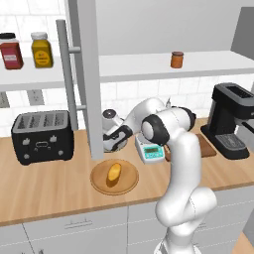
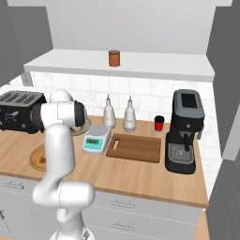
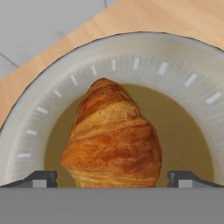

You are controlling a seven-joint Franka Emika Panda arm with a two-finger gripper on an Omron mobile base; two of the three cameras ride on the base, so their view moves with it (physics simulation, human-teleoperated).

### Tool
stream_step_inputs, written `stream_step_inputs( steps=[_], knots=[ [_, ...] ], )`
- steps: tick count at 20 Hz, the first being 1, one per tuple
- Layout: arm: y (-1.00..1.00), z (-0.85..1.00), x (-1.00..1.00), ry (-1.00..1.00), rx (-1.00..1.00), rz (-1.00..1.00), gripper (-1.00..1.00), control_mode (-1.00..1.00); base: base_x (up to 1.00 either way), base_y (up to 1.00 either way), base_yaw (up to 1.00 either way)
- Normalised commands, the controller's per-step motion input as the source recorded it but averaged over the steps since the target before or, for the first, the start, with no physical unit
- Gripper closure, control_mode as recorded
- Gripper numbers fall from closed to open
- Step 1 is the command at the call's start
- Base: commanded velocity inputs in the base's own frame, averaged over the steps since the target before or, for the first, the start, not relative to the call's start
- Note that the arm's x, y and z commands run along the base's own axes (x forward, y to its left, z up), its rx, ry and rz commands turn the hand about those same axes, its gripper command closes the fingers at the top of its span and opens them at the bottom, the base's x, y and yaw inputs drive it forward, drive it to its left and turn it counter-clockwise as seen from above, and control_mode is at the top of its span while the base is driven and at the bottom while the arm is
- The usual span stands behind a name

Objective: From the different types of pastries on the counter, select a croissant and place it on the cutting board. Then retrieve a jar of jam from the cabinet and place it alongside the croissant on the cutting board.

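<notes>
Here, open fingers flank the croissant; no legible writing.

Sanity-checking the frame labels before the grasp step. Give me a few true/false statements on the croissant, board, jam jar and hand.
1. The croissant lies in a pale rimmed bowl. True.
2. The hand is shut on the croissant. False: the fingertips stand wide apart on either side of it, open.
3. The cutting board already holds a pastry. False: its top is bare.
4. The jar of jam stands on the cabinet shelf. True.
5. The golden-yellow loaf sits on the cutting board. False: it lies on the round wooden plate.
6. A kitchen scale stands beside the cutting board. True.
</notes>
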Motion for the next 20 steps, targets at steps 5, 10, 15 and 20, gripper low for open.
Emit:
stream_step_inputs(
  steps=[5, 10, 15, 20],
  knots=[
    [0.0, -0.22, 0.0, 0.0, 0.0, 0.0, 1.0, -1.0, 0.0, 0.0, 0.0],
    [0.02, -0.2, 0.0, 0.0, 0.0, 0.0, 1.0, -1.0, 0.0, 0.0, 0.0],
    [0.0, -0.07, -0.04, 0.0, 0.0, 0.0, 1.0, -1.0, 0.0, 0.0, 0.0],
    [0.0, 0.13, -0.2, -0.02, 0.0, 0.0, 1.0, -1.0, 0.0, 0.0, 0.0]
  ],
)
